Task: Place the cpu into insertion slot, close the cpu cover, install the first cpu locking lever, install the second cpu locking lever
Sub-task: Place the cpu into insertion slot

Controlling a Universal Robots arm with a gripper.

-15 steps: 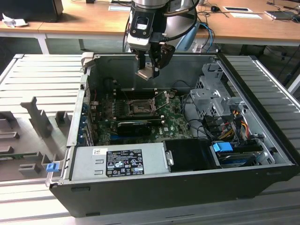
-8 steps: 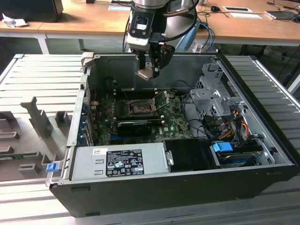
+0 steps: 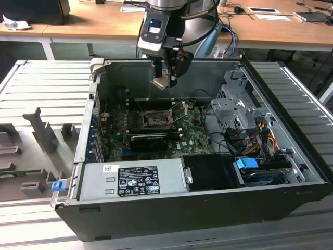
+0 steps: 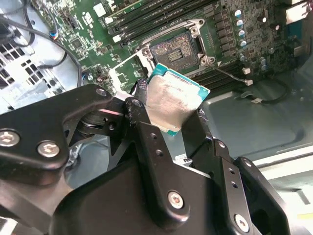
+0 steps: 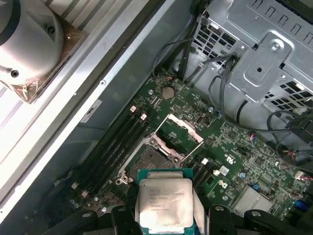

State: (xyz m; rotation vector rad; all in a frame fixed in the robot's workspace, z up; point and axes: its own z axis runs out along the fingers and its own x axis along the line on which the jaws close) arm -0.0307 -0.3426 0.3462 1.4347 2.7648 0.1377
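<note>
Hanging in the air above the open case, the cpu (image 5: 164, 205) shows its silver top face in the first wrist view. In the second wrist view it is tilted, with a green edge. The gripper (image 4: 170, 104) has closed its two black fingers (image 4: 146, 132) on opposite edges of the cpu, so they are only as far apart as the chip is wide.

The slot (image 5: 149, 164) lies below the cpu and apart from it, with its dark pin field uncovered. The cover (image 5: 186, 128) stands raised on the right side of the slot, not lying on it. Around the slot is the green board (image 3: 190, 130), and a long black card (image 3: 148, 140) sits just beside the slot on the near side.

All of this is inside a dark case (image 3: 182, 208) that lies on its side with the panel off. A grey power supply (image 3: 132, 179) fills its near corner, and a metal drive cage (image 3: 234, 104) with cables stands at the exterior view's right.

The case rests on a table (image 3: 47, 88) of ribbed grey metal. Some grey fixtures (image 3: 41, 130) stand on the table at the exterior view's left. Behind the table are wooden desks (image 3: 93, 21), and white papers (image 3: 265, 10) lie on them.
</note>
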